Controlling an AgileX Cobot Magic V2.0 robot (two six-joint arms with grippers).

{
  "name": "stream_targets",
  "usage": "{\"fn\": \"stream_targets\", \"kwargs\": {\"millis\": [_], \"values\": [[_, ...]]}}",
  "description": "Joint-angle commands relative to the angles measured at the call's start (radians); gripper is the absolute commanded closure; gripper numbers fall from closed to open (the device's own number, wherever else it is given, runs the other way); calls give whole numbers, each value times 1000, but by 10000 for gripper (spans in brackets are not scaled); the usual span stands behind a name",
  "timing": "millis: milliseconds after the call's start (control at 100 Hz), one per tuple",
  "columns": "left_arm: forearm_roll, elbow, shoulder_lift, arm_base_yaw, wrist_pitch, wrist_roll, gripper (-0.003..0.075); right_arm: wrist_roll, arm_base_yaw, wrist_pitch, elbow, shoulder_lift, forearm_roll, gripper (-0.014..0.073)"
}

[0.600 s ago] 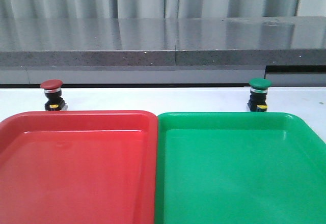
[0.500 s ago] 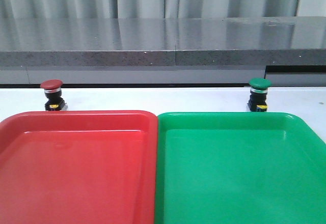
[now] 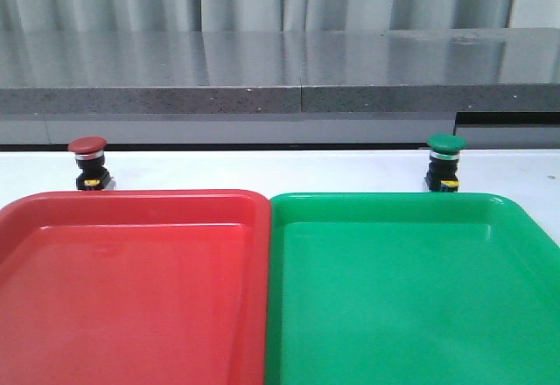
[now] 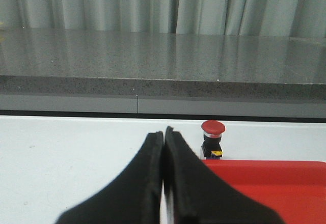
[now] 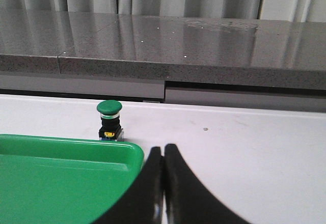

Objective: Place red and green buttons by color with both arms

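The red button (image 3: 88, 161) stands upright on the white table just beyond the far left corner of the red tray (image 3: 131, 289); the left wrist view shows the red button (image 4: 212, 138) too, ahead and to one side of my left gripper (image 4: 164, 132), which is shut and empty. Beyond the green tray's (image 3: 411, 289) far right corner stands the green button (image 3: 445, 161). In the right wrist view the green button (image 5: 109, 119) is ahead of my shut, empty right gripper (image 5: 163, 150). Neither gripper shows in the front view.
The two trays lie side by side, touching, and fill the near part of the table. A grey stone ledge (image 3: 280, 74) runs along the back behind the buttons, with curtains above it. White table surface (image 5: 244, 147) lies beside the green tray.
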Motion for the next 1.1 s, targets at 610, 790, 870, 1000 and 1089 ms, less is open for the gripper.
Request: {"fn": "stream_targets", "kwargs": {"millis": [610, 790, 870, 1000, 1089], "values": [[-20, -788, 747, 2, 500, -6, 739, -8, -1, -89, -14, -18, 0, 652], [-20, -788, 811, 2, 502, -6, 731, -8, -1, -89, -14, -18, 0, 652], [-20, -788, 820, 2, 505, -4, 657, -8, -1, -89, -14, -18, 0, 652], [-20, -788, 820, 2, 505, 16, 386, -8, -1, -89, -14, -18, 0, 652], [-20, -788, 820, 2, 501, 16, 146, -8, -1, -89, -14, -18, 0, 652]]}}
